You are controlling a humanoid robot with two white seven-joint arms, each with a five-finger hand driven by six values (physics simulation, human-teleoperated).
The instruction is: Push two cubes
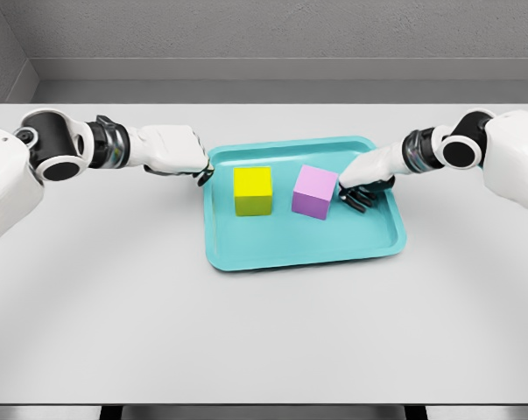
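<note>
A: The right robot hand (362,179)?
B: Fingers curled, gripping nothing, touching the pink cube (314,192) inside the teal tray (307,254).
A: The left robot hand (172,150)?
B: Curled too, at the tray's left rim, apart from the yellow cube (253,190). The tray is on the desk (264,332).

White table (264,332), grey walls (272,31) behind.

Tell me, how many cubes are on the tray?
2. The yellow cube sits left of middle on the teal tray; the pink cube sits right, beside the right hand.
</note>
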